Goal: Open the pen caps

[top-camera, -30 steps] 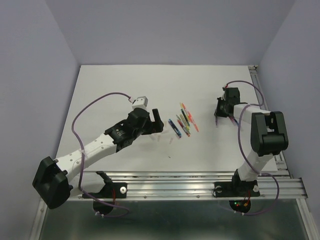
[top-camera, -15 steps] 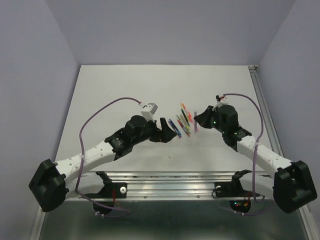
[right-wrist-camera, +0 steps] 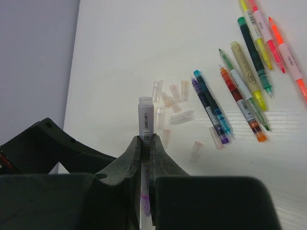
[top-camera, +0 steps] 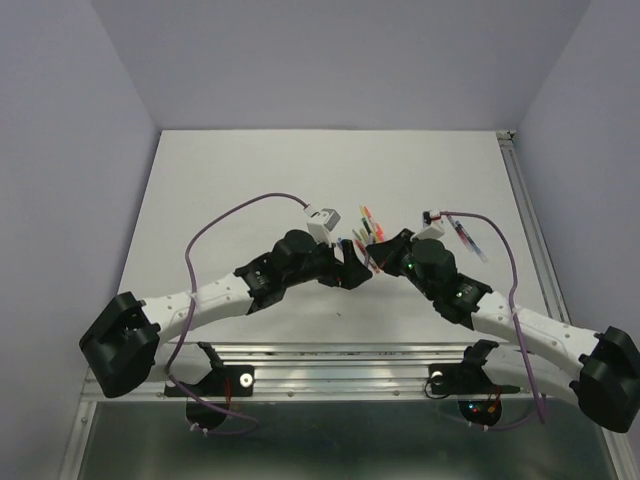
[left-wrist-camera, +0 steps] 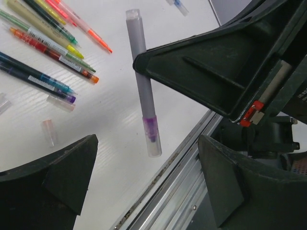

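Lilac pen point(right-wrist-camera: 146, 115) within right pincer point(right-wrist-camera: 145, 143)

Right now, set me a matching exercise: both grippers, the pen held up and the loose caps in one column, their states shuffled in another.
Column one:
1. left gripper
2. right gripper
3. purple pen
4. loose caps

Column two:
A. lying on the table
B. jaws clamped on a pen
C. jaws wide apart
D. in the air, cap on

Pairs: 1-C, 2-B, 3-D, 4-A.
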Controlling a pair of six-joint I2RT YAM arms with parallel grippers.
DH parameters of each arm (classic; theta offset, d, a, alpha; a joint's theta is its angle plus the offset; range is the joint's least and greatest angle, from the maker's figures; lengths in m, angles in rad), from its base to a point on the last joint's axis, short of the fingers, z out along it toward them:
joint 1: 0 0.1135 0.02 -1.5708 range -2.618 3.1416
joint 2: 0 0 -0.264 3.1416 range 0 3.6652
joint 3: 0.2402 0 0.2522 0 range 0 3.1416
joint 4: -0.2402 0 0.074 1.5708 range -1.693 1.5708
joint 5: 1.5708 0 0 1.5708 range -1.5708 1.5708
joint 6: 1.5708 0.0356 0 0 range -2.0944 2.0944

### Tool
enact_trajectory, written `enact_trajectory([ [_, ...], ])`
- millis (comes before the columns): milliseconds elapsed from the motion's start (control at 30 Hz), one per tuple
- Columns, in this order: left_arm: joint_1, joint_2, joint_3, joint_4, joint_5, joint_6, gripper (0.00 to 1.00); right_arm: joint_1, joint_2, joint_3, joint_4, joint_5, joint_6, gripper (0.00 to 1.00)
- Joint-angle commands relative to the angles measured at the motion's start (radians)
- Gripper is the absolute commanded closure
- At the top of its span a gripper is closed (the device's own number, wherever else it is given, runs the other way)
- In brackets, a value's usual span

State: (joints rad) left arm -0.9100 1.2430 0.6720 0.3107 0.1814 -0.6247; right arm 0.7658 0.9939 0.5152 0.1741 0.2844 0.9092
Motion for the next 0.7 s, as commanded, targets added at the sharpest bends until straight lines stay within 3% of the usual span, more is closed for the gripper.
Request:
enact_trajectory([
  [0,-0.007,0.016,0.078,0.071,0.006,0.036,0.04,0.021,0.006,0.071,-0.001,0.11,0.065,0.99],
  [200,-0.009,0.05,0.097,0.073,0.021,0.039,0.07,0.032,-0.008,0.065,0.03,0.167,0.112,0.99],
  [400,-0.012,0.078,0.113,0.076,0.036,0.046,0.12,0.032,0.02,0.082,0.061,0.121,0.117,0.99],
  [567,-0.012,0.108,0.138,0.074,0.065,0.057,0.26,0.032,0.023,0.085,0.084,0.125,0.125,0.99],
  [633,-0.012,0.111,0.141,0.076,0.069,0.057,0.35,0.032,0.025,0.089,0.085,0.124,0.122,0.99],
  [667,-0.012,0.111,0.14,0.074,0.07,0.057,0.44,0.033,0.026,0.095,0.084,0.125,0.116,0.99],
])
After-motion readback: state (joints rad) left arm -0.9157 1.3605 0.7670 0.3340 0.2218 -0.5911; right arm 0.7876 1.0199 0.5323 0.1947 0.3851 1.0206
